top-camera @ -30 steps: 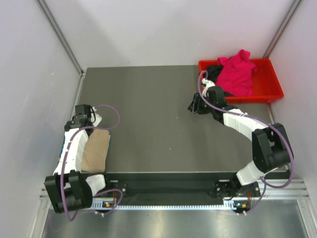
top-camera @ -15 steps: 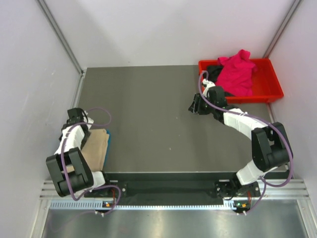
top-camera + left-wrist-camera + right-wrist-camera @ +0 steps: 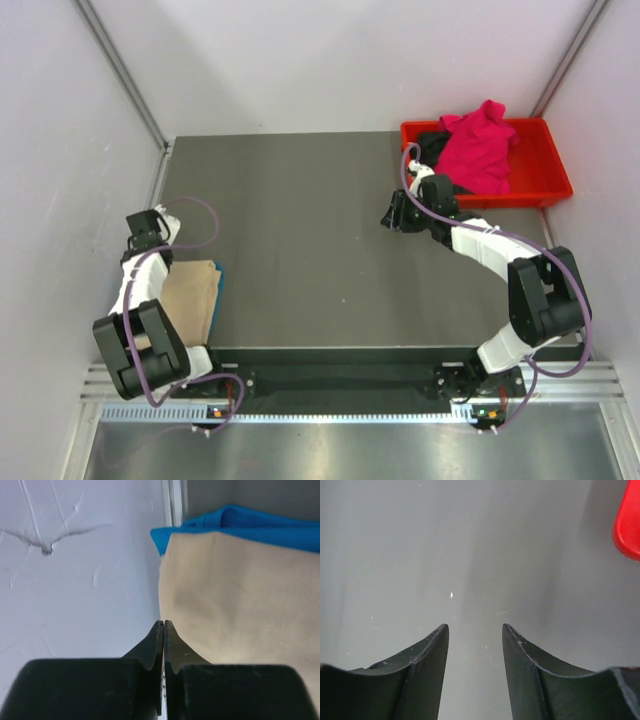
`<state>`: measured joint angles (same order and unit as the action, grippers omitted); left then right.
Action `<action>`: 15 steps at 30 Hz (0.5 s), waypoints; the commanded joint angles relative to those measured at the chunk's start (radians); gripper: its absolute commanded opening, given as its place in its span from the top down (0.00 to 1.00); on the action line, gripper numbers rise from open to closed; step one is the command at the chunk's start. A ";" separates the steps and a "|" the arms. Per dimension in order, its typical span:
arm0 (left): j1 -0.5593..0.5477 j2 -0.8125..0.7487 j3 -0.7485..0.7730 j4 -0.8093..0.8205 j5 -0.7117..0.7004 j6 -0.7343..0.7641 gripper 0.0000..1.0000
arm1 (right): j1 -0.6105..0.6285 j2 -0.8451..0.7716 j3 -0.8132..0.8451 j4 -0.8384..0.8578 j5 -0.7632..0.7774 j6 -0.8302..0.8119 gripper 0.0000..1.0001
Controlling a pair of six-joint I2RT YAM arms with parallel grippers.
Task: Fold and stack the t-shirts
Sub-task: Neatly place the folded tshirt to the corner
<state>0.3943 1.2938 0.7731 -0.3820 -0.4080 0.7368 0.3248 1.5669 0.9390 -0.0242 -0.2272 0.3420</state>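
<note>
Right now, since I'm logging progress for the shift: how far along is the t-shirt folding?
Done: the beige t-shirt lies folded on the blue t-shirt. In hand: nothing; the left pincer is shut and empty beside that stack, the right pincer open over bare table. Left: the magenta t-shirt and black t-shirt, crumpled in the red tray.

We saw a dark grey table (image 3: 300, 220) enclosed on three sides by pale, plain walls (image 3: 330, 60), with slim metal posts (image 3: 120, 70) rising at the back corners. A ribbed aluminium rail (image 3: 350, 412) ran along its near edge, and the light fell soft and even across the surface.
</note>
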 commanded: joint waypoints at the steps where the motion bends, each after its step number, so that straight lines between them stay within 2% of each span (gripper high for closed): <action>1: 0.020 0.038 0.008 0.115 0.034 -0.022 1.00 | -0.012 -0.008 0.052 -0.014 -0.009 0.000 0.53; 8: 0.061 0.209 0.058 0.156 0.086 -0.050 1.00 | -0.013 -0.018 0.058 -0.028 -0.001 -0.008 0.53; 15: 0.071 0.326 0.103 0.259 0.029 -0.074 1.00 | -0.012 -0.033 0.055 -0.036 0.008 -0.009 0.53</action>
<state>0.4545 1.6009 0.8406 -0.2371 -0.3653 0.6868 0.3248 1.5665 0.9520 -0.0616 -0.2287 0.3408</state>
